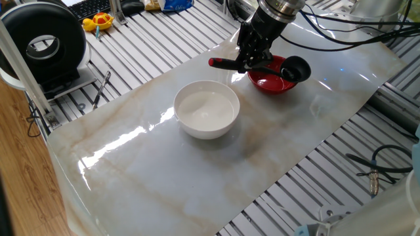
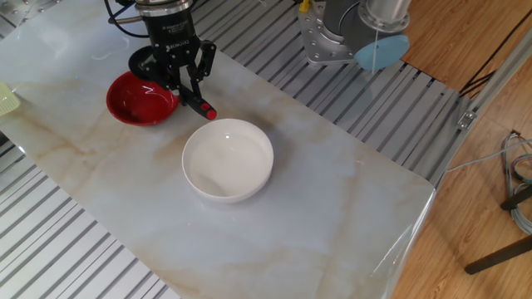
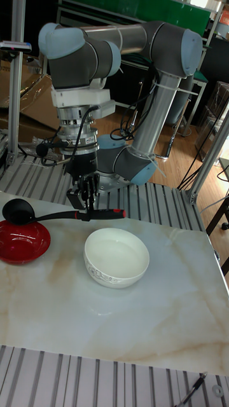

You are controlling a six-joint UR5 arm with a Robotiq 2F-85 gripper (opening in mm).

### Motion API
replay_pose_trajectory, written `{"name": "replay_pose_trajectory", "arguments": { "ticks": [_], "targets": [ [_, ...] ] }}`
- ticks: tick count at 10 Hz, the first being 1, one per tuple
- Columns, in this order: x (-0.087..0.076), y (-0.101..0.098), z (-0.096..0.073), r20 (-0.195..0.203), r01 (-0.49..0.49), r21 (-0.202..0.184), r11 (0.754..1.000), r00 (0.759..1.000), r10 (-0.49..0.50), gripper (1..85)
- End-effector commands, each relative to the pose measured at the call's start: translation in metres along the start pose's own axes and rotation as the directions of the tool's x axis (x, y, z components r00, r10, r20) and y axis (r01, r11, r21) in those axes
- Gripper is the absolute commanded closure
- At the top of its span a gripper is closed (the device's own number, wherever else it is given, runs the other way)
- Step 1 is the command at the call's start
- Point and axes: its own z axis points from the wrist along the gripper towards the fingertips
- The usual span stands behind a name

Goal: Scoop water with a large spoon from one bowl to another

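Note:
My gripper (image 1: 252,63) (image 2: 184,90) (image 3: 86,210) is shut on the handle of the large spoon (image 1: 296,67) (image 3: 18,210). The spoon is held level, its black scoop hanging over the far rim of the red bowl (image 1: 270,82) (image 2: 138,100) (image 3: 20,241). Its red-tipped handle end (image 1: 214,63) (image 2: 209,113) (image 3: 116,215) points toward the white bowl (image 1: 207,109) (image 2: 228,159) (image 3: 116,257). The white bowl sits mid-table with a faint sheen of water inside. Whether the scoop holds water is not visible.
A marble-patterned mat (image 1: 164,170) covers the slatted metal table (image 1: 151,46). A black round device (image 1: 44,44) and a yellow toy (image 1: 98,22) sit at the far left. Cables (image 1: 341,29) trail behind the arm. The arm's base (image 2: 341,33) stands on the table's far side.

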Motion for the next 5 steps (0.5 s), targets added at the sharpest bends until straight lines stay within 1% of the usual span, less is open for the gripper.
{"name": "replay_pose_trajectory", "arguments": {
  "ticks": [1, 3, 5],
  "targets": [
    [-0.0029, -0.0014, -0.0023, 0.011, -0.005, 0.005, 1.000, 1.000, 0.005, 84.3],
    [-0.0007, -0.0026, -0.0022, 0.003, -0.003, 0.009, 1.000, 1.000, 0.003, 84.3],
    [-0.0022, -0.0029, -0.0022, 0.008, -0.006, 0.011, 1.000, 1.000, 0.006, 84.3]
  ]
}}
